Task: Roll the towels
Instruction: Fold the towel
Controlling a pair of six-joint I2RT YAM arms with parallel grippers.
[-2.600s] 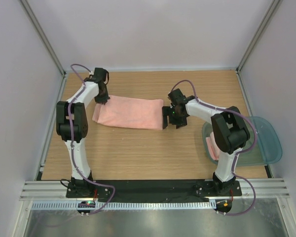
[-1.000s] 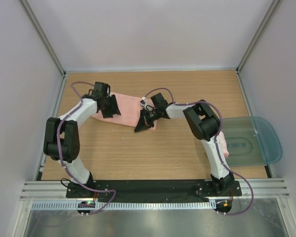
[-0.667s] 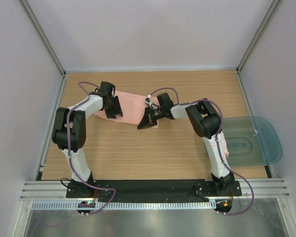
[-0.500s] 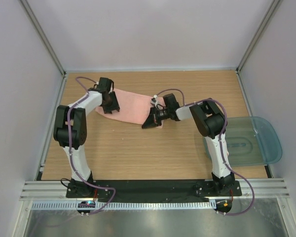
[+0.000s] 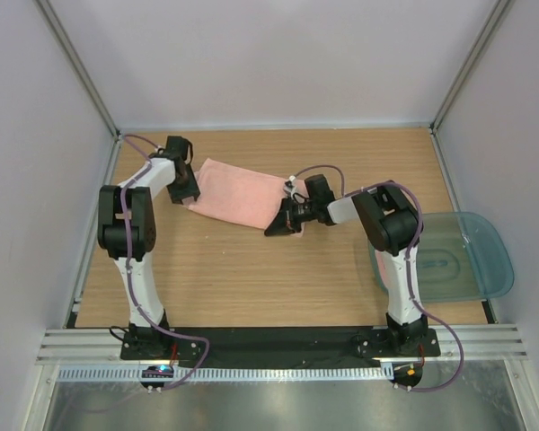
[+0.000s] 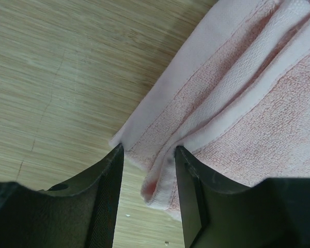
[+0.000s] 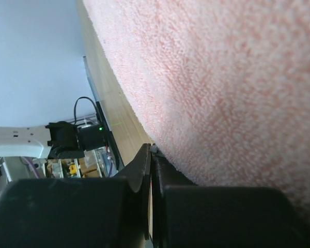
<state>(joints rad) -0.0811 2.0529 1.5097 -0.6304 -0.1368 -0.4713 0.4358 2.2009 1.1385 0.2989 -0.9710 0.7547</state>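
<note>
One salmon-pink towel (image 5: 238, 193) lies slanted across the middle of the wooden table. My left gripper (image 5: 185, 187) is at its left end. In the left wrist view that gripper (image 6: 147, 150) stands open astride a folded corner of the towel (image 6: 248, 93); the fold touches the right finger, and bare wood shows beside the left one. My right gripper (image 5: 281, 223) is at the towel's right end. Seen from the right wrist, its jaws (image 7: 152, 150) are pressed together, pinching the towel's edge at their tips, and the towel (image 7: 222, 77) fills the frame above.
A translucent teal-grey tray (image 5: 485, 260) sits at the table's right edge, beside the right arm. White walls and metal posts close in the table at the back and sides. Bare wood lies in front of the towel.
In the last second the right gripper has moved right with the towel's end. The left gripper has slid left and back to the towel's left corner.
</note>
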